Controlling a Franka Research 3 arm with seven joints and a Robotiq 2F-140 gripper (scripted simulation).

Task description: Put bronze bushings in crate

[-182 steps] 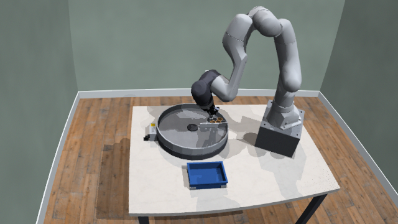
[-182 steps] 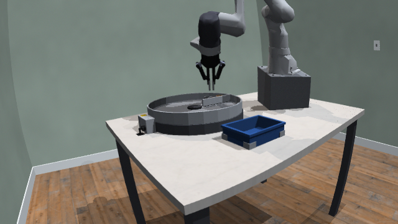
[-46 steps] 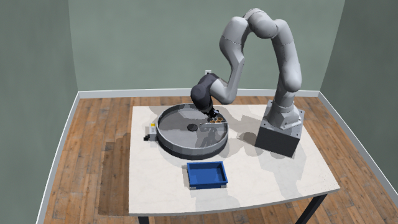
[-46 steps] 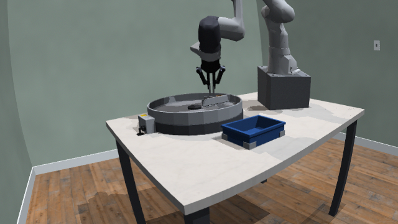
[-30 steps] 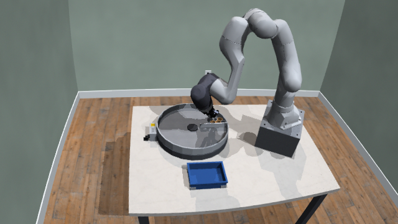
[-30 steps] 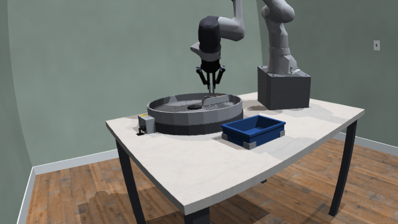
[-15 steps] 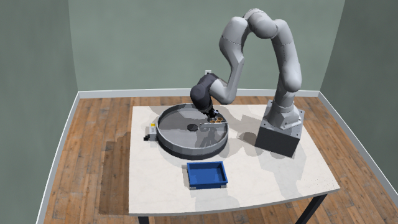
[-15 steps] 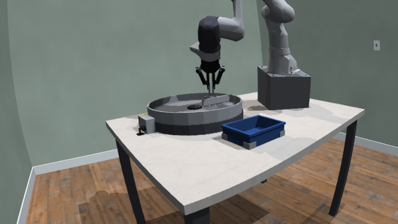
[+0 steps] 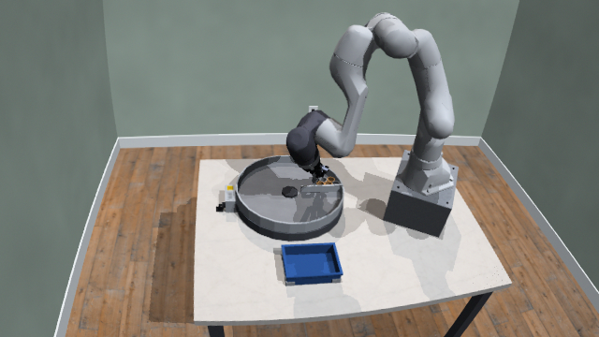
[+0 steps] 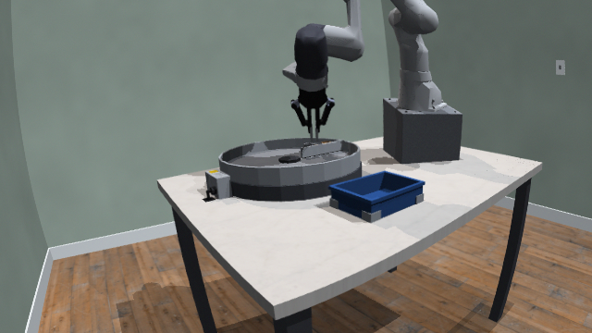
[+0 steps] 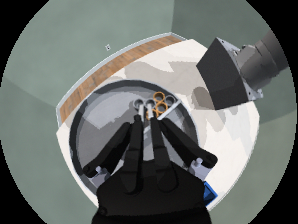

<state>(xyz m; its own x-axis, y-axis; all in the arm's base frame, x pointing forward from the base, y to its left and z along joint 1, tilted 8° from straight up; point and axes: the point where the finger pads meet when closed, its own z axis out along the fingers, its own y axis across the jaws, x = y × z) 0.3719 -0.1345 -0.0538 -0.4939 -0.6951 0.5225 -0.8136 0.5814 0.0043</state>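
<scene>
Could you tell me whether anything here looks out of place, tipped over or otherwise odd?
Nothing stands out. The bushings sit bunched behind the bar on the turning table, the blue crate stands square on the table and holds nothing, and the end effector hangs partly open and holding nothing above the bushings.
</scene>
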